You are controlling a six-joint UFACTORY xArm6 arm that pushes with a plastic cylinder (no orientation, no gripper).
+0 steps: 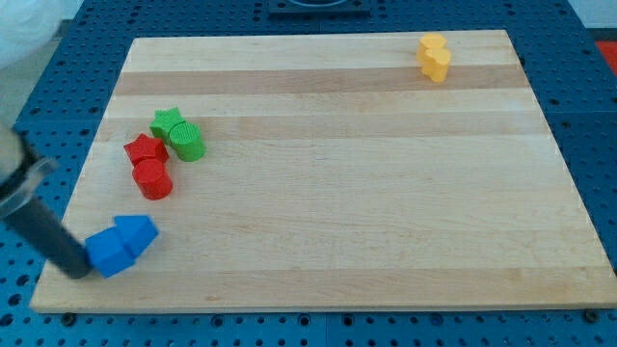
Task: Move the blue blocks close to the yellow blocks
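Note:
Two blue blocks sit together at the view's bottom left: a blue cube [107,253] and a blue wedge-like block [137,232] touching it on its upper right. Two yellow blocks [434,57] stand pressed together near the view's top right corner of the board; their shapes are hard to make out. My tip [77,271] is at the left side of the blue cube, touching or nearly touching it. The dark rod slants up to the view's left edge.
A green star block [168,122] and a green cylinder [187,141] sit at the left, with a red star block [145,149] and a red cylinder [153,179] just below them. The wooden board [347,193] lies on a blue perforated table.

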